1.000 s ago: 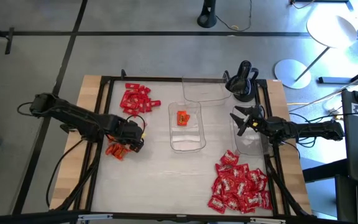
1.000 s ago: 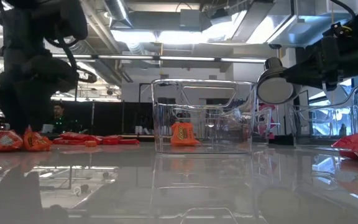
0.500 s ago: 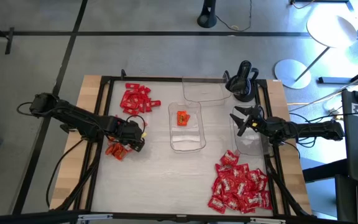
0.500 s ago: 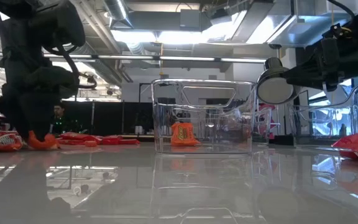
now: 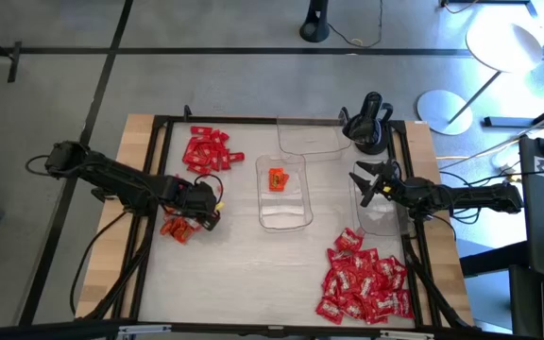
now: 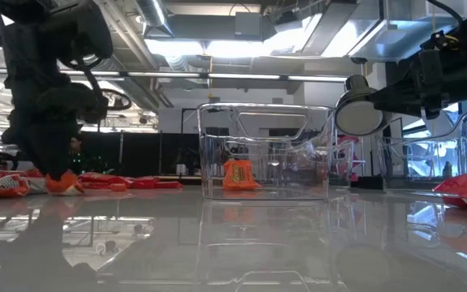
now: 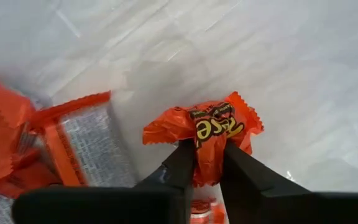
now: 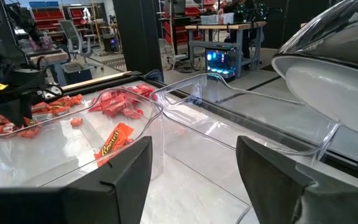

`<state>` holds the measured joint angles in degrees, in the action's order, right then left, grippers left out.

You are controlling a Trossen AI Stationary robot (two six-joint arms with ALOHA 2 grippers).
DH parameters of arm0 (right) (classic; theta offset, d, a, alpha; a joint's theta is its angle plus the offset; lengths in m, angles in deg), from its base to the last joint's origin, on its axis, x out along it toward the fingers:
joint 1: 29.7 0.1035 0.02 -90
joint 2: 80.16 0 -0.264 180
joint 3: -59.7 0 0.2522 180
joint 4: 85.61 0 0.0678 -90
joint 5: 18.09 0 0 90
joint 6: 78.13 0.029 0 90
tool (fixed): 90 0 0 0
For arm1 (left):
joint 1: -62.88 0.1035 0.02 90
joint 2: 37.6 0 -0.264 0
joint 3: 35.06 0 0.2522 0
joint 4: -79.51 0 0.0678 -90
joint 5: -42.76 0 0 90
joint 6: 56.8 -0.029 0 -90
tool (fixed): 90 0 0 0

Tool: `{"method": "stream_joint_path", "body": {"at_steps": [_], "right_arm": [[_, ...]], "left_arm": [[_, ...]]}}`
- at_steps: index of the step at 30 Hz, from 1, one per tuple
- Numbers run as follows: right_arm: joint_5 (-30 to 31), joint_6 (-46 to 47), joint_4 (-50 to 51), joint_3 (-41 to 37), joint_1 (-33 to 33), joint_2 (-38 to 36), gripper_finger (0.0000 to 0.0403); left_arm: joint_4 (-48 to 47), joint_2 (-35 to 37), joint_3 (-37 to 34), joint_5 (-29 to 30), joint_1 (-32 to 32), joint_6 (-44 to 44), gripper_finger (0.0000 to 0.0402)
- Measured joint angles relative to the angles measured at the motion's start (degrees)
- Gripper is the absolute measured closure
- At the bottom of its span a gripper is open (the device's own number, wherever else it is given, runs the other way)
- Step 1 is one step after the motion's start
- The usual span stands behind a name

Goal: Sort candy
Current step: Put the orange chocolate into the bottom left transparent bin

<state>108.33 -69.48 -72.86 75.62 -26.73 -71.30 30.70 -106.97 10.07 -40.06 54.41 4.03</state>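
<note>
Candy lies in three heaps on my counter (image 5: 281, 260) in the high view: plain red pieces (image 5: 205, 149) at the far left, a few orange pieces (image 5: 177, 228) by the left edge, and a big pile of red pieces with white marks (image 5: 365, 284) at the near right. Two orange pieces sit inside the middle clear tray (image 5: 282, 193). A second clear tray (image 5: 310, 139) stands further back, a third (image 5: 379, 212) at the right edge. My left tool (image 5: 204, 213) is down at the orange heap; my right tool (image 5: 367, 181) hangs over the right-hand tray.

From the low view I see the left arm reaching down to an orange candy (image 6: 63, 183) at counter level, with more wrapped pieces beside it. The middle tray (image 6: 266, 151) shows the two orange pieces (image 6: 235, 173) through its wall.

In the left wrist view, the left tool (image 7: 209, 163) is clenched on an orange wrapped candy (image 7: 205, 132), its fingers (image 7: 243, 175) pinching the wrapper from both sides. Other orange pieces (image 7: 73, 144) lie nearby on the counter.

In the right wrist view, the right tool (image 8: 194, 163) is released, fingers wide apart and holding nothing, above a clear tray (image 8: 229, 137). Beyond it I see the orange pieces (image 8: 113, 142) in the middle tray.
</note>
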Motion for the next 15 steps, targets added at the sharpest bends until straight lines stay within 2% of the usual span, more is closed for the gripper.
{"method": "stream_joint_path", "body": {"at_steps": [6,9,15], "right_arm": [[0.0,0.0,0.0,0.0,0.0,0.0,0.0173],[0.0,0.0,0.0,0.0,0.0,0.0,0.0173],[0.0,-0.1,0.0,0.0,0.0,0.0,0.0173]], "left_arm": [[0.3,1.9,6.5,-0.2,0.7,-5.5,0.0363],[0.7,2.9,10.7,1.6,1.9,-8.3,0.036],[12.1,3.4,15.3,3.7,5.1,-16.4,0.0358]]}}
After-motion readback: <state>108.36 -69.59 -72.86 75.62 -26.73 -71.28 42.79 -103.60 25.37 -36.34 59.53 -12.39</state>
